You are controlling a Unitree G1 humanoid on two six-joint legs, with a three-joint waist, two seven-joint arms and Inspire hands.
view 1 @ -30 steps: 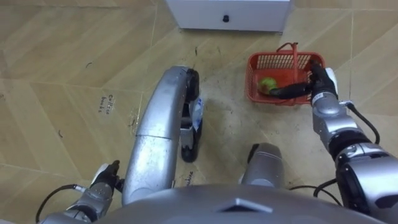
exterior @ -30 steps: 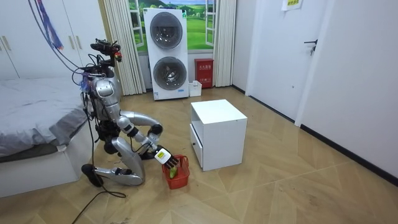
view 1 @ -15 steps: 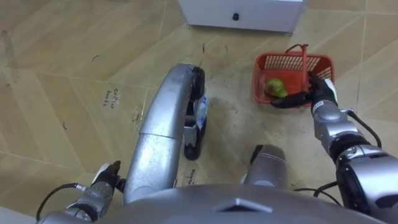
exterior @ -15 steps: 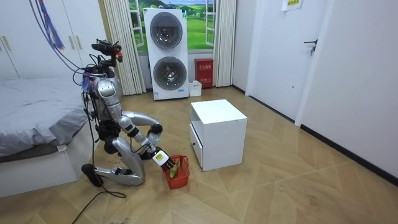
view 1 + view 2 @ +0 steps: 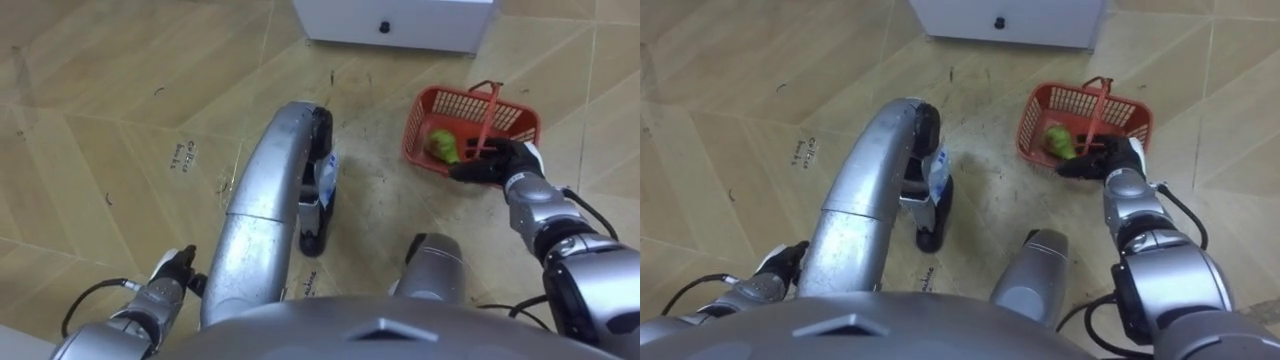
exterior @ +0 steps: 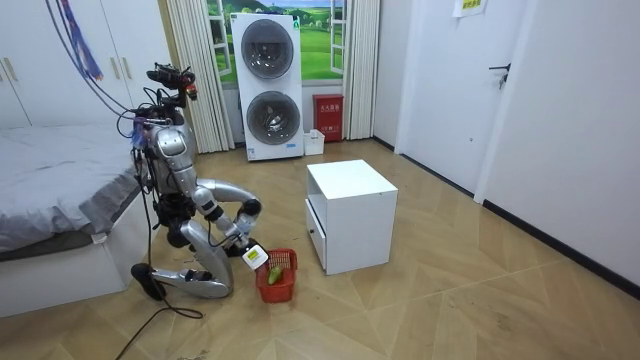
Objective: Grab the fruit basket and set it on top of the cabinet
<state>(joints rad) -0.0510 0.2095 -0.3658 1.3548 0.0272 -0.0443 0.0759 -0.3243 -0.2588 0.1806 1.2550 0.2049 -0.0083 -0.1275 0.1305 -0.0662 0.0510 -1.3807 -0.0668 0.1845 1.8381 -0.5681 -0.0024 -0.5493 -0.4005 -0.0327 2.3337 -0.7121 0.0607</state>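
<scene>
A red plastic fruit basket lies tilted on the wooden floor ahead to my right, its thin red handle standing up. A green fruit rests inside against the near wall. My right hand has its fingers curled over the basket's near rim at the foot of the handle. The right eye view shows the same basket, fruit and right hand. In the room view I kneel low on the floor, closing my hand on the basket beside my knee. My left hand hangs idle at the lower left.
A white cabinet with a small dark knob stands just beyond the basket; the room view shows this cabinet on the room view's right. A bed is close behind me. Stacked washing machines stand at the back wall.
My right hand has moved down a little at the basket's near rim and is closing on it. The basket has tipped and slid a little toward me.
</scene>
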